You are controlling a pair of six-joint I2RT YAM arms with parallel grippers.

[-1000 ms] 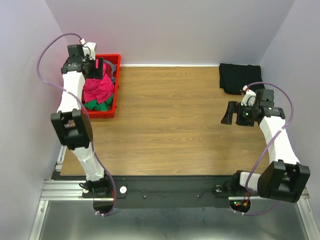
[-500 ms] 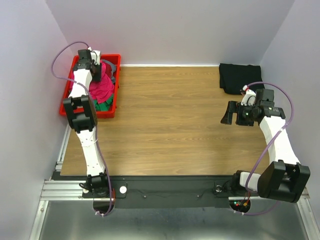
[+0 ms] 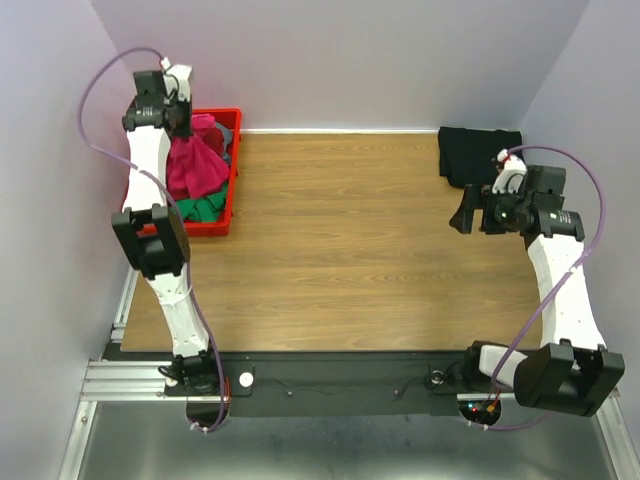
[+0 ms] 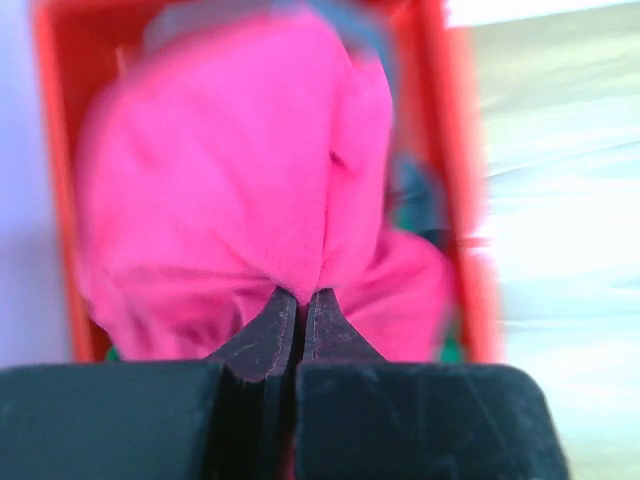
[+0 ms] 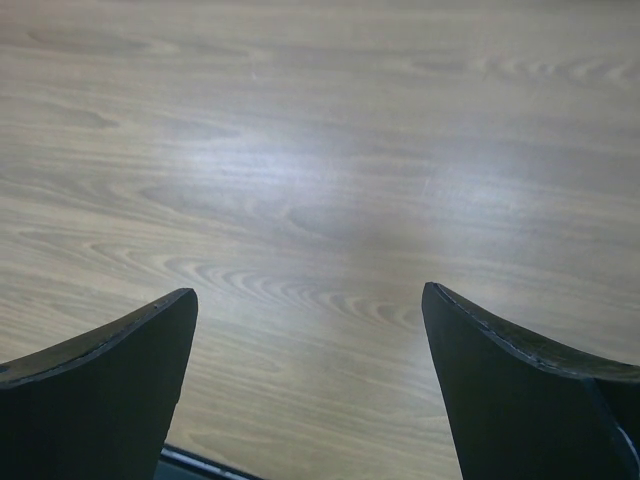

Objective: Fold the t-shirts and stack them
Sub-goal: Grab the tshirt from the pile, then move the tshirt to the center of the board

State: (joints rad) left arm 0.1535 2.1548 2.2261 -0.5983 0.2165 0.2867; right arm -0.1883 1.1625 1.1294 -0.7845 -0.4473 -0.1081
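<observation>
Arguably, the left gripper (image 4: 298, 294), clamped on the pink shirt (image 4: 200, 180), needed a slow straight lift clear of the bin (image 3: 200, 229); the right gripper (image 5: 310, 295) hung spread, empty.

Wooden table (image 3: 340, 240), red bin (image 3: 205, 229) at far-left corner, black t-shirt (image 3: 478, 155), apparently folded, at far-right corner

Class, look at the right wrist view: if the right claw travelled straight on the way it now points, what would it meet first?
Most likely the bare wooden table: the right claw stands open, and only wood shows ahead between its fingers. How far off is unclear.
</observation>
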